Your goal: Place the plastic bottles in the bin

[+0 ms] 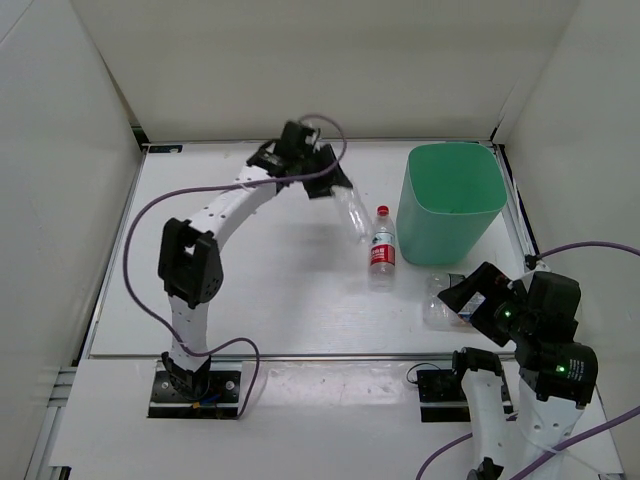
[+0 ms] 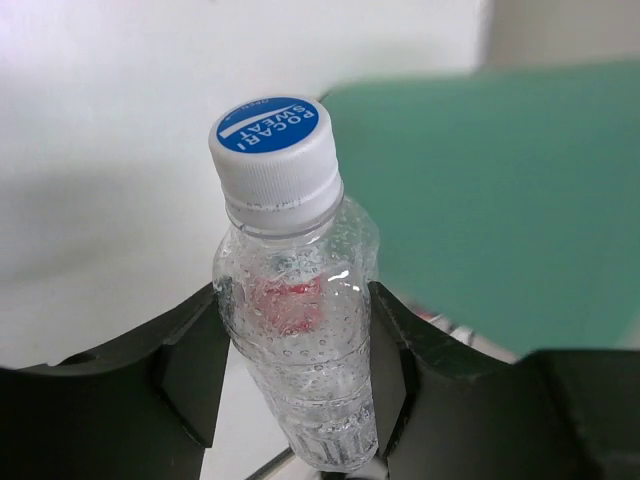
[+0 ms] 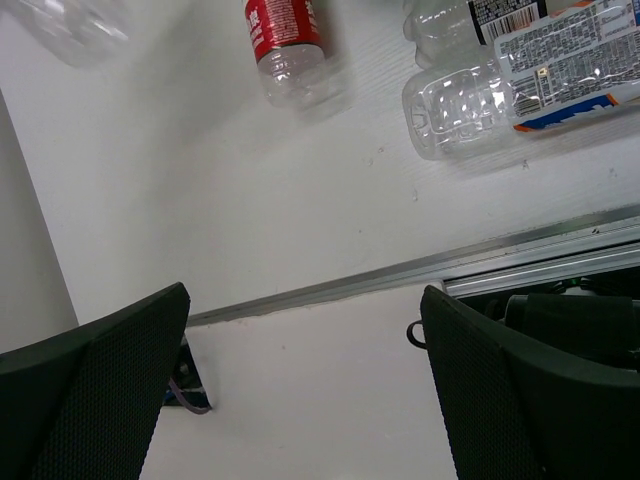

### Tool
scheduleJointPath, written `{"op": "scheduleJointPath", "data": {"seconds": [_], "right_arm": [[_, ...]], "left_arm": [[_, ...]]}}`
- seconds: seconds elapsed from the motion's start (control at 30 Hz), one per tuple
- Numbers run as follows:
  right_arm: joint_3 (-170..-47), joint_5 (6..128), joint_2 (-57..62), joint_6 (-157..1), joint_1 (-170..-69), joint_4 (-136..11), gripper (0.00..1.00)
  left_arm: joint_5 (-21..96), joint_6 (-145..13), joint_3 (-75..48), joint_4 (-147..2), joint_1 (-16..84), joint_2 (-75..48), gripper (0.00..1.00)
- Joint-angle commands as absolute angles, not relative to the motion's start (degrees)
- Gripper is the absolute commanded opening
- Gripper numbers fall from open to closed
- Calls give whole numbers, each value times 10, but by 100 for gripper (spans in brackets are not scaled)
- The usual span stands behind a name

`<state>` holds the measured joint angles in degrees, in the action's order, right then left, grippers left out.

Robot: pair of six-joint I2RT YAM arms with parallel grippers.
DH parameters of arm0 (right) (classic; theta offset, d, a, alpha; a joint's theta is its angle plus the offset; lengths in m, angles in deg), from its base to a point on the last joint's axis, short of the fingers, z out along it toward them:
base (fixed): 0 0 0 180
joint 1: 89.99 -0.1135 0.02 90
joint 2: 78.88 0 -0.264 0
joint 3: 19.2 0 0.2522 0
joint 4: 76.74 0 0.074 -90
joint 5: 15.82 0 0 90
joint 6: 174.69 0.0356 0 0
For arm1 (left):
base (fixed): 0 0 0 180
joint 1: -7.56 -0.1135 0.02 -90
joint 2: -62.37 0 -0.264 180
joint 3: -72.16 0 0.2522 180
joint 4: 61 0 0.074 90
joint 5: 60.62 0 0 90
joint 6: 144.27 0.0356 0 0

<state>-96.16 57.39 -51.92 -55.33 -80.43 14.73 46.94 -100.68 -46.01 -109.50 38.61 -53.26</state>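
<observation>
White-capped bottle (image 2: pixel 292 300) looks empty, light and easily crushed, I judge; my left gripper (image 2: pixel 295 370) clamps its dimpled body below the shoulder, right gripper (image 3: pixel 303 300) spread, empty.

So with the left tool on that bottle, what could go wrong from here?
The left tool pinches the white-capped bottle by its thin, slick body, so it might slip or swing loose before it is over the bin. The red-capped bottle lies beside the bin, and a low carry could knock it.
</observation>
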Motion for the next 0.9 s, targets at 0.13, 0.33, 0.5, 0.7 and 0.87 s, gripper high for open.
{"op": "scheduleJointPath", "data": {"seconds": [0.13, 0.33, 0.5, 0.7, 0.87], "right_arm": [[-962, 589, -537, -546, -808, 205, 100], [-974, 600, -550, -534, -808, 179, 100], [-974, 588, -524, -534, -808, 170, 100], [-997, 588, -519, -551, -808, 170, 100], [-991, 599, -519, -551, -808, 164, 100]], "left_arm": [[404, -983, -821, -1097, 412, -530, 55], [419, -969, -873, -996, 460, -627, 58], [379, -916, -894, -924, 523, -663, 68], [339, -914, -877, -890, 550, -681, 95], [309, -870, -829, -890, 549, -610, 100]]}}
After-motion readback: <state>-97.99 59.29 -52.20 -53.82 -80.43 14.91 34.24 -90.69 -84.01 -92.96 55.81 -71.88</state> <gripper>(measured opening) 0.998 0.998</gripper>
